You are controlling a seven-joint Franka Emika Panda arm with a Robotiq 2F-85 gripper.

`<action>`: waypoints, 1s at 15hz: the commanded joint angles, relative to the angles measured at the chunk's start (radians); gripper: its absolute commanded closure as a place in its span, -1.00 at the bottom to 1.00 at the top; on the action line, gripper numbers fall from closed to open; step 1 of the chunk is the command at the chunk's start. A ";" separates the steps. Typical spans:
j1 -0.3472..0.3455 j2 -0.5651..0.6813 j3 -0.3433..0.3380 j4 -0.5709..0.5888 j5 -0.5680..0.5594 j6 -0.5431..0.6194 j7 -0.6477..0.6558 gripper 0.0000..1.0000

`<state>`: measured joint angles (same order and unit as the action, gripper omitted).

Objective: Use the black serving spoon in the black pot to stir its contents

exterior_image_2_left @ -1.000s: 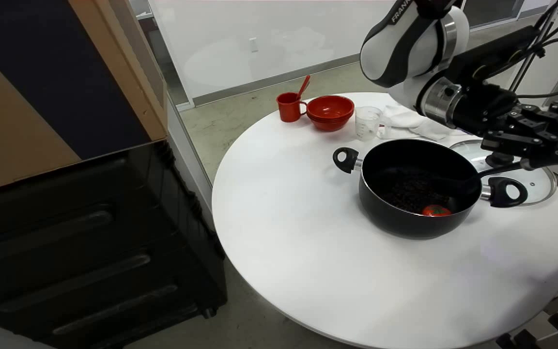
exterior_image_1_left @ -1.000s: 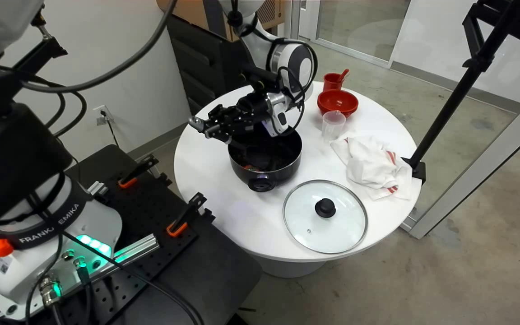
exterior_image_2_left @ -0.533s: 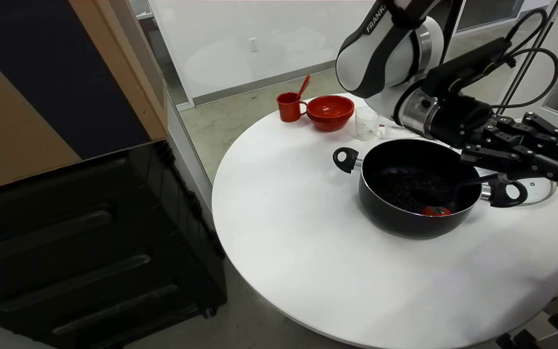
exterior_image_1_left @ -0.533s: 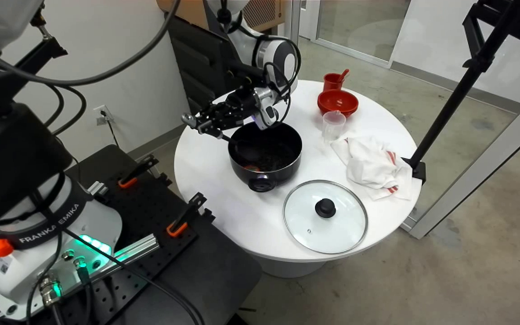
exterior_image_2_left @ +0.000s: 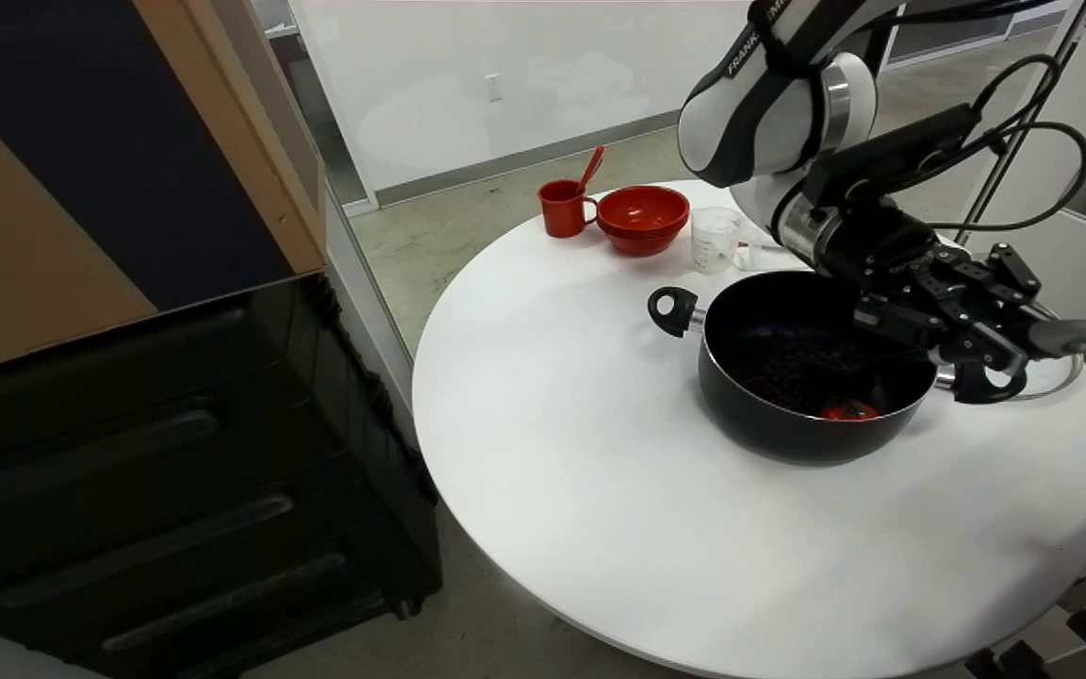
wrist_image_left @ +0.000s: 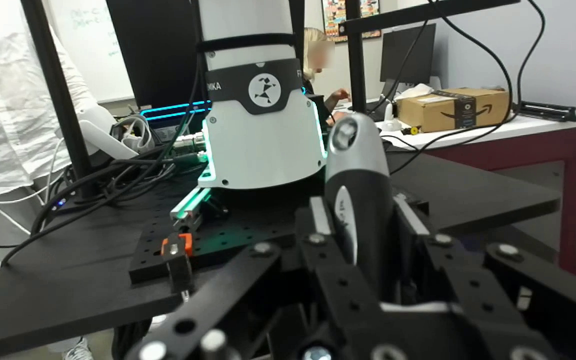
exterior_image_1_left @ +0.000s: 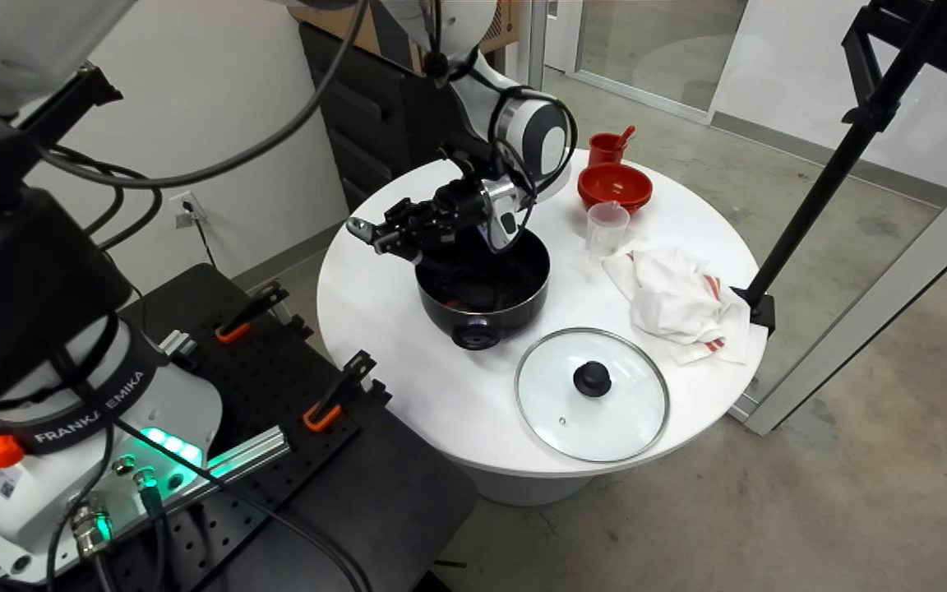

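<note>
The black pot [exterior_image_1_left: 515, 319] [exterior_image_2_left: 769, 436] stands uncovered on the white table in both exterior views. Its contents are dark small pieces [exterior_image_2_left: 783, 363] and a red piece with green on top [exterior_image_2_left: 849, 410]. The black serving spoon [wrist_image_left: 363, 215] slants down into the pot; its grey handle end [exterior_image_2_left: 1076, 336] sticks out past the fingers. My gripper [wrist_image_left: 366, 220] is closed around the thick part of the handle, one pad on each side. In an exterior view the gripper [exterior_image_2_left: 995, 321] hangs above one pot handle. The spoon's head is barely visible against the dark interior.
A glass lid [exterior_image_1_left: 593, 419] lies beside the pot. Further round the table [exterior_image_2_left: 600, 453] are a white towel [exterior_image_1_left: 671, 300], a clear measuring cup [exterior_image_1_left: 607, 230], red bowls [exterior_image_2_left: 642, 212] and a red mug [exterior_image_2_left: 562, 209]. A black stand [exterior_image_1_left: 827, 164] rises near the table edge.
The gripper and spoon swung back half a second ago and have since shifted again, now lower and further over the pot. The spoon stayed in the grip; the pot has not moved.
</note>
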<state>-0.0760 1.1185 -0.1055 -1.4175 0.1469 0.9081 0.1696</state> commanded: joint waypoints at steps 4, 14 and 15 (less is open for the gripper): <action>-0.020 0.113 -0.022 0.150 0.088 -0.030 0.089 0.84; -0.105 0.172 0.005 0.428 0.269 -0.066 0.137 0.84; -0.102 0.176 0.010 0.442 0.270 -0.064 0.139 0.84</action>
<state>-0.1722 1.2473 -0.1165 -1.0766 0.3862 0.8782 0.2750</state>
